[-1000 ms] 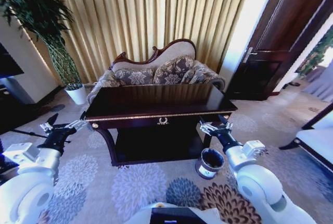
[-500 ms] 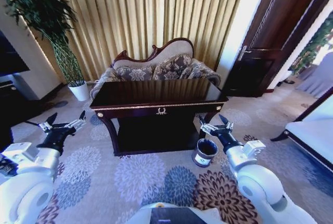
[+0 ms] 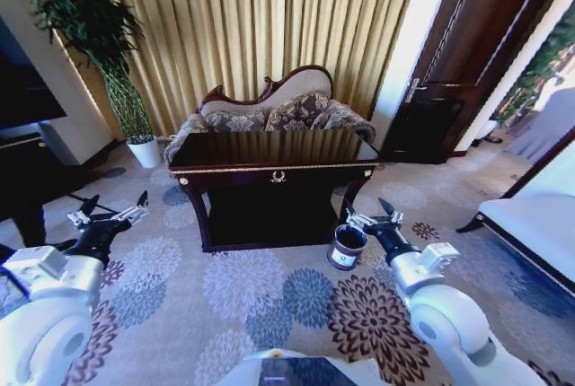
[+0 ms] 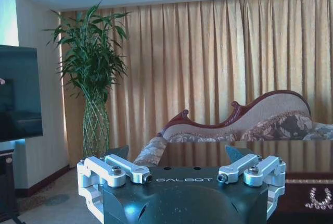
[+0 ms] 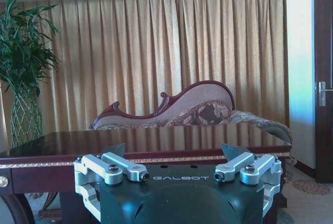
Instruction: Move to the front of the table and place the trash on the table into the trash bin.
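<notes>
We face the table (image 3: pixel 269 171), both grippers' fingers spread and empty.
No trash visible to judge; the bin (image 3: pixel 346 247) sits just beside our right gripper (image 3: pixel 367 219), left gripper (image 3: pixel 112 215) farther off.

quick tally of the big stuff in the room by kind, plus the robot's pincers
tables: 1, the table
sofas: 1, sofa behind the table
bins: 1, the trash bin on the carpet by the table's right front leg
potted plants: 1, plant
pincers: 2, left pincer and right pincer, both open and empty
total: 6
</notes>
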